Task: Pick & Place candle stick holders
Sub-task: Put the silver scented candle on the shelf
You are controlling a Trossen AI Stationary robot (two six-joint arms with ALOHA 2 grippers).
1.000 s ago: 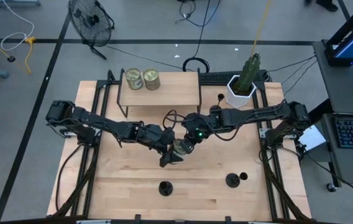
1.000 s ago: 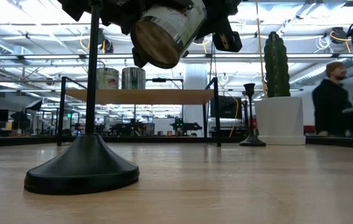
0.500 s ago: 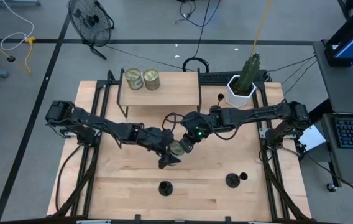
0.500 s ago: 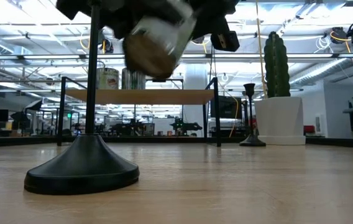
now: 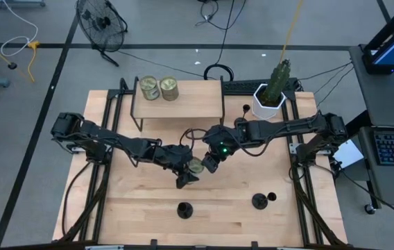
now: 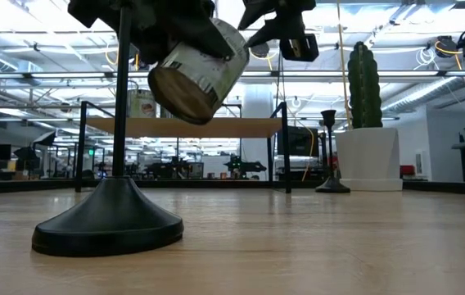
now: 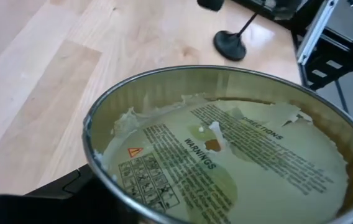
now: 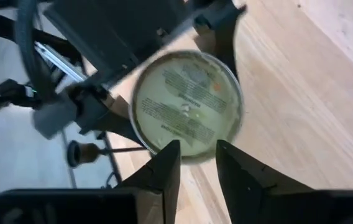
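Metal can (image 6: 190, 75) hangs tilted above the wooden table (image 5: 252, 177), clamped in the wide-spread left gripper (image 5: 187, 169), whose fingers it largely hides. Just right of it, the right gripper (image 8: 194, 163) has its fingers parted and clear of the can's base. Two candle holders (image 5: 184, 209) (image 5: 259, 201) stand nearer the front edge, a third (image 6: 329, 154) farther back beside the cactus pot (image 5: 267, 104).
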